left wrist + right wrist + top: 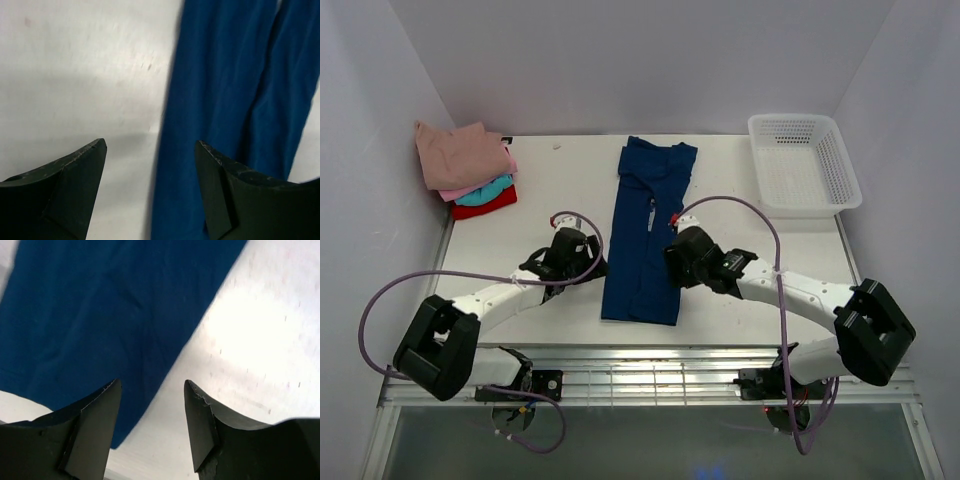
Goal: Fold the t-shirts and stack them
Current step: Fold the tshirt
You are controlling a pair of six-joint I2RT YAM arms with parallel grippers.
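Note:
The navy blue tee [647, 232] lies folded into a long narrow strip down the middle of the table; its chest print is hidden. My left gripper [597, 262] is open at the strip's left edge, the cloth [225, 95] showing between and beyond its fingers. My right gripper [670, 262] is open at the strip's right edge, the cloth [110, 315] filling the upper left of its view. Neither holds anything. The folded dusty-pink tee [460, 152] tops a stack with pink, teal [485, 191] and red [485, 206] tees at the back left.
A white mesh basket [803, 165] stands at the back right. Pale grey walls close in the back and sides. The table's near edge has a metal rail [640, 375] by the arm bases.

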